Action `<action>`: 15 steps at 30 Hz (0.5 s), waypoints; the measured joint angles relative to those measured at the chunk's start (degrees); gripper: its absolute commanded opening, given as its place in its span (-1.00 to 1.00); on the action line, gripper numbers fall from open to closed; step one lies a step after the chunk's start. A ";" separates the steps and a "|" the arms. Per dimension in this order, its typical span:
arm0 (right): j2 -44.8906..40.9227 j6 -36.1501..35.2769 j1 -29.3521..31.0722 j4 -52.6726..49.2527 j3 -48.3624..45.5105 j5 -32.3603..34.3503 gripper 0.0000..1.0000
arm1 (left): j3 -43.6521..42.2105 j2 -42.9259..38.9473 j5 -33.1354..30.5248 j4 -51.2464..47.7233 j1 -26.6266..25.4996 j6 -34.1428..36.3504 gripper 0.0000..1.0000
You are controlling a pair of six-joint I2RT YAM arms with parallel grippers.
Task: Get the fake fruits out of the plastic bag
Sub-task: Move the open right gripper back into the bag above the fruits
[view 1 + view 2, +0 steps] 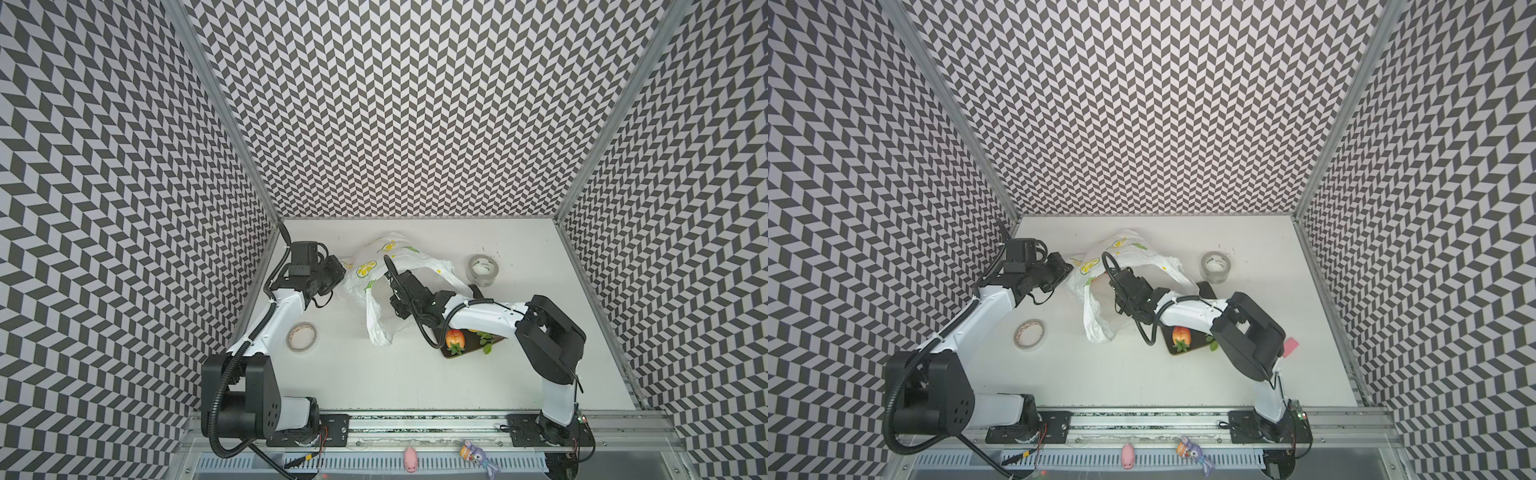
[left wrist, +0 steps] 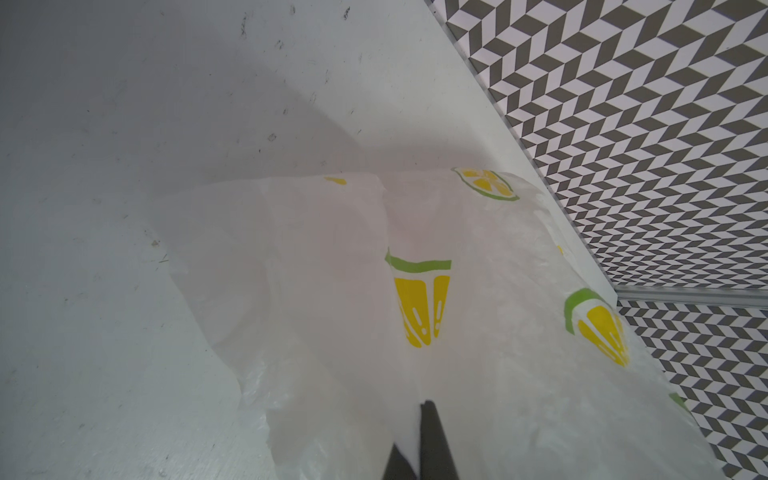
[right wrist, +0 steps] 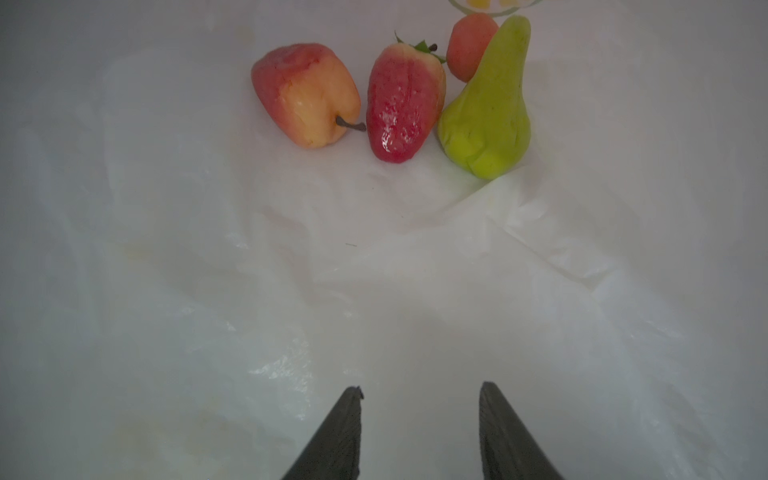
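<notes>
Plastic bag (image 2: 332, 291), pinched in closed left gripper (image 2: 422, 411), holds four fake fruits (image 3: 401, 104) at frame's upper centre; right gripper (image 3: 419, 388) gapes empty, one strawberry (image 1: 455, 338) on tray (image 1: 471, 348).

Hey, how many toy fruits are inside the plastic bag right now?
4 show in the right wrist view, lying in a row: an apple, a strawberry, a green pear, and a small peach partly hidden by the pear. Folds of the plastic bag may hide more.
</notes>
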 measured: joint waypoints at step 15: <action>3.23 20.35 -7.02 -3.23 3.58 -12.35 0.03 | 0.04 0.00 1.64 0.07 0.00 0.00 -1.00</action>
